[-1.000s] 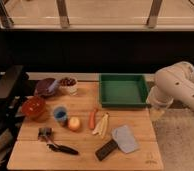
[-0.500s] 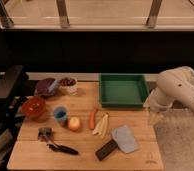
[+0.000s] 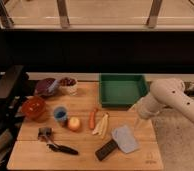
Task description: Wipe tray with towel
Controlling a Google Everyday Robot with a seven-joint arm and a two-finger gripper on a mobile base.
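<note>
1. Pincer (image 3: 137,124) hangs tip-down over the right part of the table (image 3: 40,159), fingers spread, nothing between them.
2. Towel (image 3: 125,138) lies rumpled on the table just beside the pincer, toward the camera and slightly view-left. Its long axis runs far-left to near-right.
3. Tray (image 3: 122,76) sits at the far edge behind the pincer, apart from the towel.
4. Black block (image 3: 106,149) touches the towel's near-left edge. Judgement: grasp the towel's right half to miss the block.

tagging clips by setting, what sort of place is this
Likely a mock kitchen worktop: a wooden table holding a carrot, a red bowl and the green tray. The gripper hangs open over the table's right edge, near the towel.
</note>
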